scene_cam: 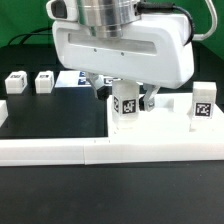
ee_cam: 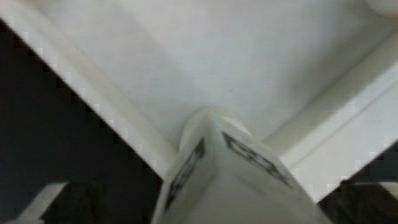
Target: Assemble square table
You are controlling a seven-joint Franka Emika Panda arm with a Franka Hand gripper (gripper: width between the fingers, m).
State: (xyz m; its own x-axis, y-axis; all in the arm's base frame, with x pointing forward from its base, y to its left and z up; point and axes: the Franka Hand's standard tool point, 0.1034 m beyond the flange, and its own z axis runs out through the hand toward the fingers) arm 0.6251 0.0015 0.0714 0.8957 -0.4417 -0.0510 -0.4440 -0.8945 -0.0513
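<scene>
A white gripper (scene_cam: 128, 96) is hanging straight over a small tagged leg (scene_cam: 125, 106). The leg is standing upright on the white slab (scene_cam: 165, 135), near the slab's corner on the exterior view's left. The leg's long axis is running vertically, so the leg is sitting directly below the gripper, between its two fingers.

In the wrist view the leg (ee_cam: 222, 170) is pointing up at the camera with the slab (ee_cam: 196, 60) spreading behind it. The dark fingers (ee_cam: 48, 203) are sitting clear of it on either side, so the gripper is standing wide open and holding nothing. Whether the leg is seated in the slab or only resting on it cannot be told.

A second leg (scene_cam: 203, 108) is standing upright on the slab toward the exterior view's right. Two loose legs (scene_cam: 43, 80) are lying on the black bench (scene_cam: 50, 120), close side by side on the exterior view's left. A low white wall (scene_cam: 50, 152) is running along the front.

Judging from this, taking hold of the leg would need only a squeeze, while backing off would need a straight lift.
</scene>
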